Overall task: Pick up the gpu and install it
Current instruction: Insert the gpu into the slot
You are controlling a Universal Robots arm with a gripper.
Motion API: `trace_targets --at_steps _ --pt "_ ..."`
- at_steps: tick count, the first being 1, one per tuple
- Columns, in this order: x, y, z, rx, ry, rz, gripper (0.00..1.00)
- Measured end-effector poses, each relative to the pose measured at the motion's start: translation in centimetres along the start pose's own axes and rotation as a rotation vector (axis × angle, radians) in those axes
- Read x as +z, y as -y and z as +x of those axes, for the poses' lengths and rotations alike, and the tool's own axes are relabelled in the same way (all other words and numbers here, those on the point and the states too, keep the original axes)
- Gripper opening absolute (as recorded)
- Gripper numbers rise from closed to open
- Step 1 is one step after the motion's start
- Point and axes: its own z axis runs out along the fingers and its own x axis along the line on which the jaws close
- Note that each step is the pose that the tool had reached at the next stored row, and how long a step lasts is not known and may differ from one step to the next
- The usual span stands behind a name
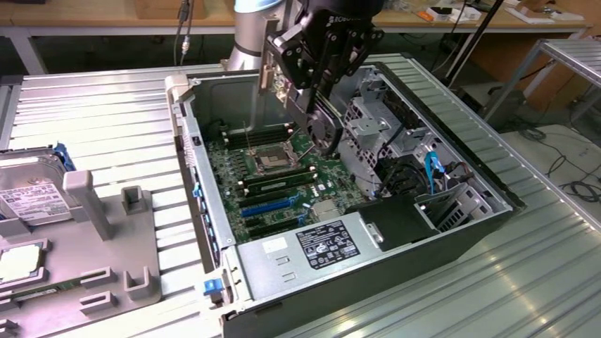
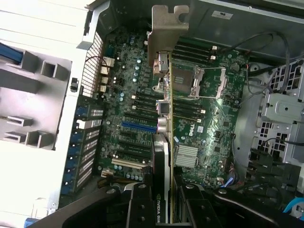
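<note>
Ribbed table (image 1: 103, 120): open case (image 1: 395, 282) holds motherboard (image 1: 305, 184); pincer (image 2: 163, 194) grips gpu (image 2: 162, 154).

Bench (image 1: 103, 105): ribbed silver metal slats, running out to the near corner on the exterior view's right. Its left half is washed out by bright glare. Behind it is a wooden worktable (image 1: 84, 17) on pale legs, with a cable (image 1: 185, 39) hanging off the front edge. The space under it is dark. On the exterior view's right there's pale grey floor (image 1: 549, 144) with loose dark cables (image 1: 584, 189), a grey metal-frame stand (image 1: 571, 48) with a slatted top, and a thin black pole (image 1: 477, 39) slanting in front of the worktable.
</note>
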Motion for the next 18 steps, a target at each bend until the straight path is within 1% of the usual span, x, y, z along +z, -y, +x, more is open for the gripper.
trace_targets --at_steps 11,18 --pt "0.0 0.0 0.0 -0.098 -0.0047 -0.0019 0.27" --pt "0.0 0.0 0.0 -0.181 -0.0086 -0.0035 0.27"
